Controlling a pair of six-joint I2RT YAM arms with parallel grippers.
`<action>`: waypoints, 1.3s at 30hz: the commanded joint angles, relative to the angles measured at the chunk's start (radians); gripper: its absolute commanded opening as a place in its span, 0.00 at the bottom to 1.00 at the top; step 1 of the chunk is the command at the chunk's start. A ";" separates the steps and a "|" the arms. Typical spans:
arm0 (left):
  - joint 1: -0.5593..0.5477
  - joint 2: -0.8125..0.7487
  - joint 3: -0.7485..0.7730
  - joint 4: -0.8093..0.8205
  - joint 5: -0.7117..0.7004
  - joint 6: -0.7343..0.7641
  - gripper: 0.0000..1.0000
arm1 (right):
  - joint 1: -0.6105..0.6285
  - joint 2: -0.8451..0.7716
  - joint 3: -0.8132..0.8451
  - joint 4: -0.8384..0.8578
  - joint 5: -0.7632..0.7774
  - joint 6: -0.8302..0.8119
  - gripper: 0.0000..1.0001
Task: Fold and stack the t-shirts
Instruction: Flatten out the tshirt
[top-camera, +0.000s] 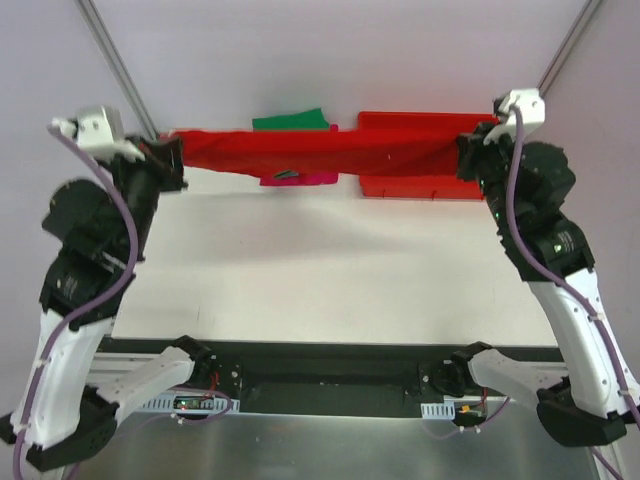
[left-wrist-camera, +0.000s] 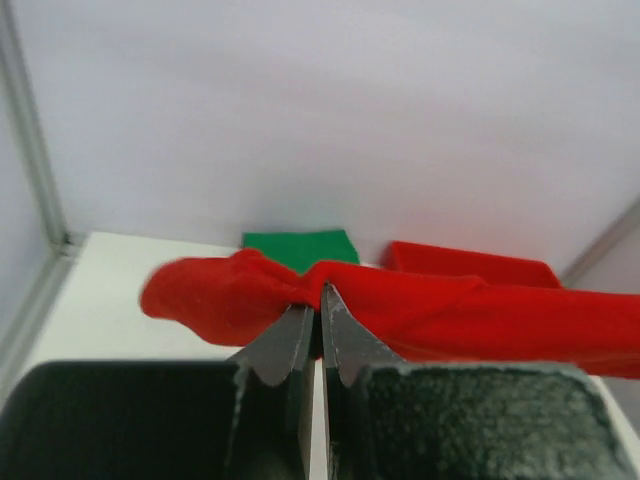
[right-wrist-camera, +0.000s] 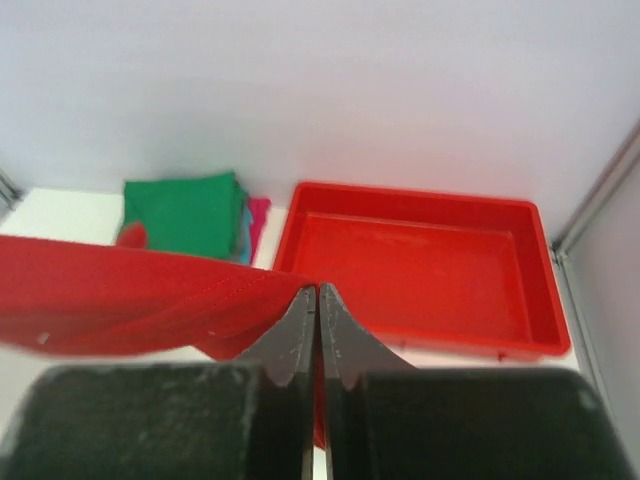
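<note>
A large bright red t-shirt (top-camera: 320, 152) hangs stretched taut between my two grippers above the far part of the table. My left gripper (top-camera: 178, 155) is shut on its left end (left-wrist-camera: 260, 290). My right gripper (top-camera: 466, 152) is shut on its right edge (right-wrist-camera: 150, 290). Behind the shirt lies a stack of folded shirts: a green one (top-camera: 292, 121) on top, also in the left wrist view (left-wrist-camera: 300, 245) and the right wrist view (right-wrist-camera: 182, 208), with teal-blue (right-wrist-camera: 244, 232) and magenta-pink (top-camera: 300, 180) edges below it.
A rigid red plastic bin (top-camera: 410, 185) stands at the far right, seen empty in the right wrist view (right-wrist-camera: 420, 270). The white table (top-camera: 330, 270) stretches toward me below the shirt. Metal frame posts (top-camera: 115, 60) rise at the back corners.
</note>
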 joint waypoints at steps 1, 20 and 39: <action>0.010 -0.213 -0.453 -0.029 0.313 -0.320 0.01 | -0.037 -0.144 -0.296 0.128 0.044 -0.094 0.01; -0.003 -0.174 -0.917 -0.036 0.402 -0.569 0.99 | -0.181 -0.045 -0.602 -0.305 0.075 0.278 0.96; 0.057 0.539 -0.564 -0.072 0.373 -0.497 0.82 | -0.132 0.179 -0.900 -0.037 -0.238 0.411 0.96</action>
